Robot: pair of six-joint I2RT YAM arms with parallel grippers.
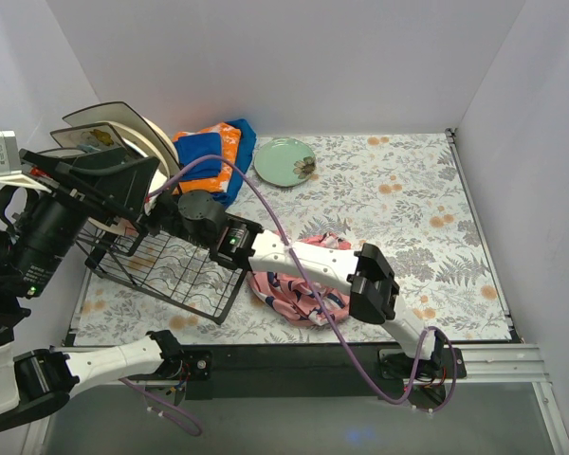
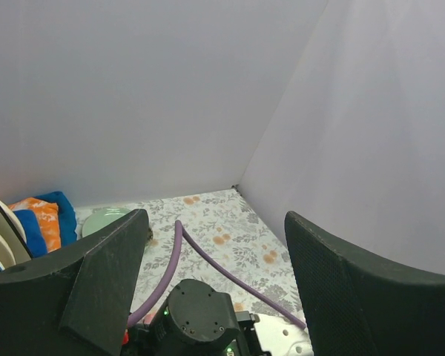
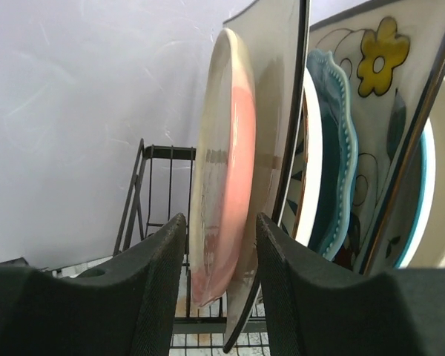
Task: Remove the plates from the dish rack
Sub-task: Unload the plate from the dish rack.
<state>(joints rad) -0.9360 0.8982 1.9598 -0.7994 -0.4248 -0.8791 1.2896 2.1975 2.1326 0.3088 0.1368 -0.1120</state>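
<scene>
The black dish rack [image 1: 171, 270] stands at the table's left, with several plates [image 1: 133, 133] upright in it. In the right wrist view a cream-and-pink plate [image 3: 222, 170] is nearest, then a cream square plate [image 3: 271, 111], a teal plate [image 3: 337, 148] and a flower-painted one [image 3: 378, 89]. My right gripper [image 3: 221, 222] is open, its fingers on either side of the cream-and-pink plate's lower edge, not clamped. A mint green plate [image 1: 284, 161] lies flat on the table. My left gripper [image 1: 114, 175] is open and empty, raised over the rack; it also shows in the left wrist view [image 2: 215, 219].
Folded blue-orange cloths [image 1: 213, 152] lie behind the rack beside the mint plate. A pink patterned cloth [image 1: 299, 289] lies under my right arm. A purple cable [image 1: 266, 209] loops over that arm. White walls close in the back and both sides.
</scene>
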